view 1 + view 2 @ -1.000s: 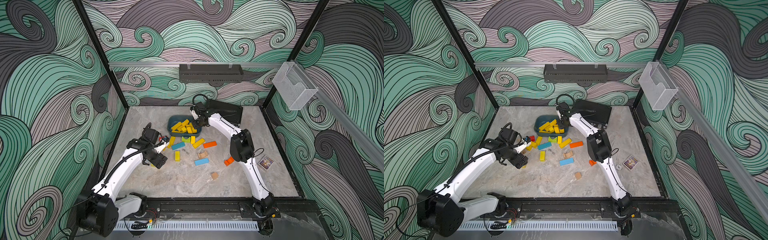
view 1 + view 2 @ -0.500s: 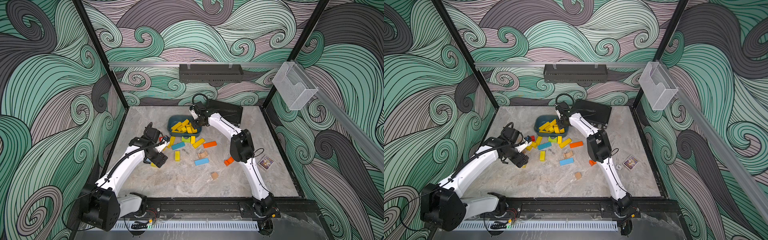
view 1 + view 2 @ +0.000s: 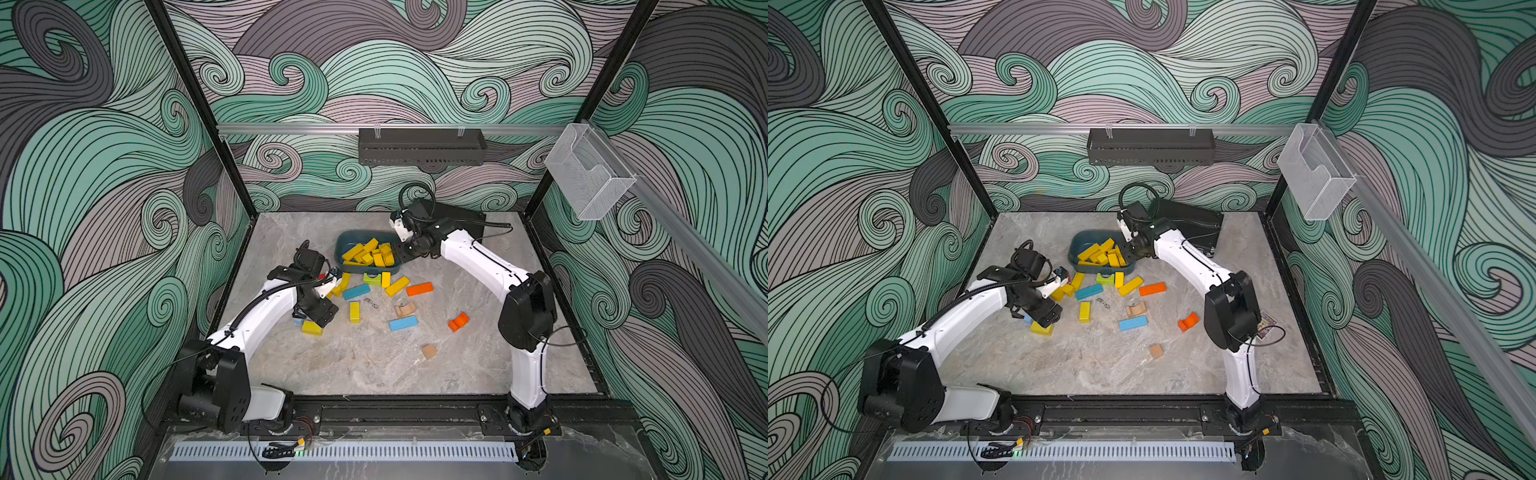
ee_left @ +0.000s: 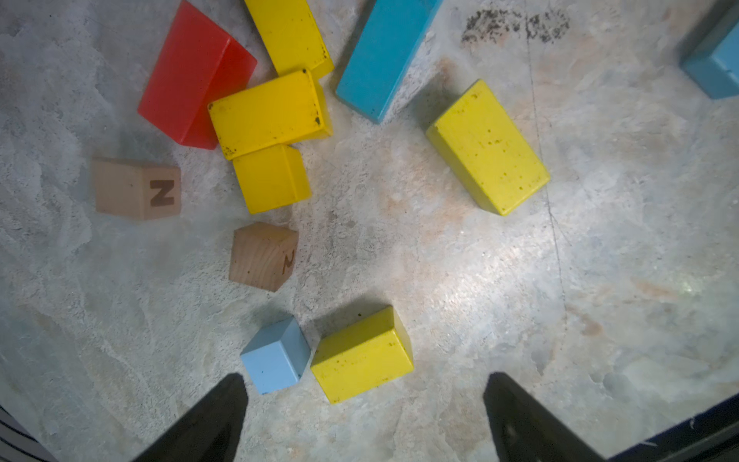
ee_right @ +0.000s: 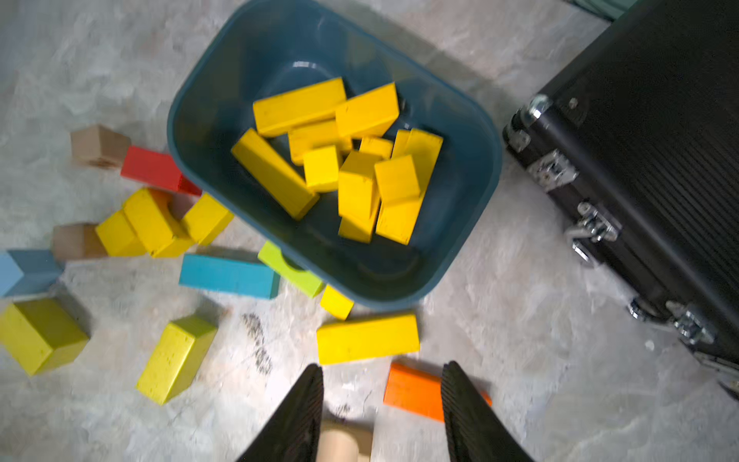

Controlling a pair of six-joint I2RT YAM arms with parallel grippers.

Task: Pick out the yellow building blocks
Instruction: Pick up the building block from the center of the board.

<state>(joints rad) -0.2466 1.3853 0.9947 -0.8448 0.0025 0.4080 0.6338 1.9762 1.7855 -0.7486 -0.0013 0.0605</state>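
Pose — left hand (image 4: pixel 366 380) low, spread wide over yellow block (image 4: pixel 362 354) | right hand (image 5: pixel 382 366) parted, empty, near bin (image 5: pixel 200 104)

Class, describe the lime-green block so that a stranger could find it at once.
Find the dark blue bin holding yellow blocks. Beside its wall facing the robot's bases lies the lime-green block. It is the only green piece, with an arch notch cut in it.

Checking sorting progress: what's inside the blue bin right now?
Only yellow blocks, piled in the bin, about a dozen showing. Anything beneath the pile is covered, so the full count can't be told.
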